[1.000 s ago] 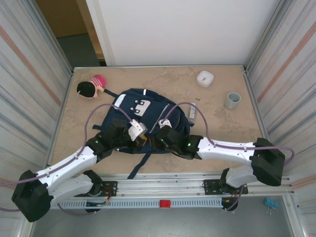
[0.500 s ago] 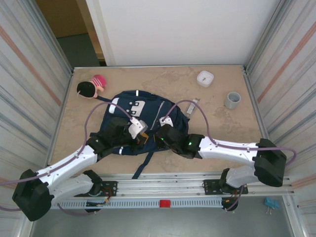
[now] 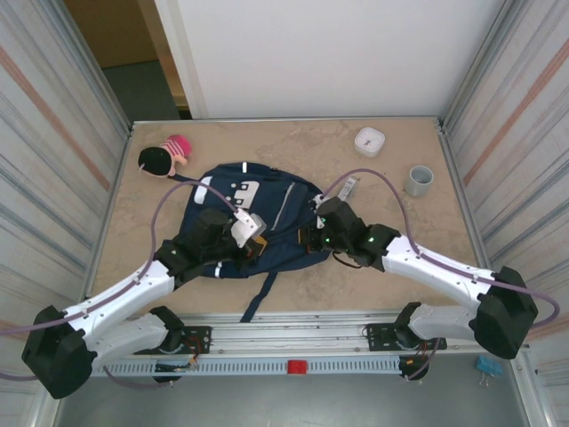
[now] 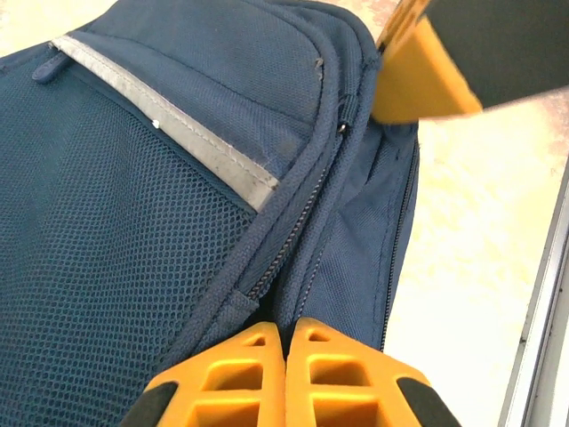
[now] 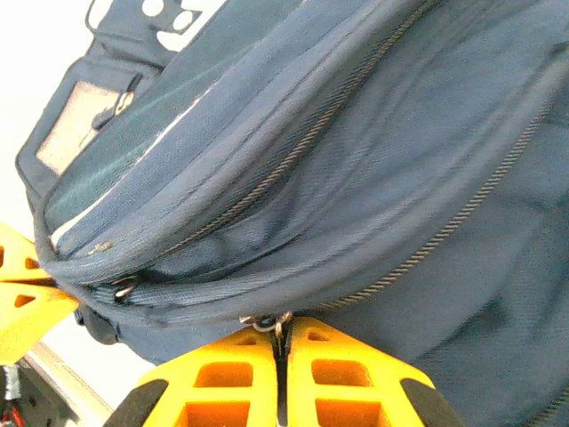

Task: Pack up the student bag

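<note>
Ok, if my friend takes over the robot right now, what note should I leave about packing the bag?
Left pincer: shut, pinching the edge of the student bag beside a zip.
Right pincer: shut on a zip pull at the bag's side.
Bag: lying on the table between both arms; the zips in view look closed.
Outside the bag, on the table: pink and black toy, white box, grey cup, small white stick.
Done: both grips are set.
Left: probably pull the zip open, then put the things in.
</note>
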Available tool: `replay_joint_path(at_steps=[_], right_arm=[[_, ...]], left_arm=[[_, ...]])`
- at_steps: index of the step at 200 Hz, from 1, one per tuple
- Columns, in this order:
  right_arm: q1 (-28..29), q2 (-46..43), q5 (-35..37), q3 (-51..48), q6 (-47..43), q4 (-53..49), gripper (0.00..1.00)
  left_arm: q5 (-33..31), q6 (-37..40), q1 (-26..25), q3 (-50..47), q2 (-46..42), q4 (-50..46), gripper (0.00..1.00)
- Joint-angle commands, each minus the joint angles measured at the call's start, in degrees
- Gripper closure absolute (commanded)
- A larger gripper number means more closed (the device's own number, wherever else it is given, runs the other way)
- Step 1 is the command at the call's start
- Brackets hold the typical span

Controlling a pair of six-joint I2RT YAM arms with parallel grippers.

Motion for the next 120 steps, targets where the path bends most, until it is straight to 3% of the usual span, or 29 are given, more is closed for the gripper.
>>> replay_joint_path(at_steps=[1,36,70,95,103,120], right_arm=[[-6.4,-3.2,-1.4,-1.4,-2.5,-4.1,1.00],[-13.2,-3.4,-9.5,-1.9,-5.6,-5.3,1.00],[-14.1,-1.8,-16.8,-1.4,-8.8,-4.8,1.00],[-13.4,-1.6,-19.5,-2.0,-8.1,-3.1,1.00],[-13.1,-1.5,-19.3,-2.1,-8.0,-3.2,1.00],[-11.9,-1.4,-19.3,-1.9,-6.9,-3.8,1.00]], left_arm=[[-1.1,0.7,1.7,0.8,-3.0,-4.9,1.00],[-2.4,1.2,2.3,0.3,-4.4,-6.3,1.00],[-0.3,-0.4,2.2,0.9,-3.9,-7.1,1.00],[2.2,-11.3,2.2,-1.3,-6.0,-3.5,0.73],[0.2,-17.0,2.3,-2.1,-7.3,-3.6,0.63],[-10.2,-31.3,2.3,-3.1,-10.8,-9.1,0.45]])
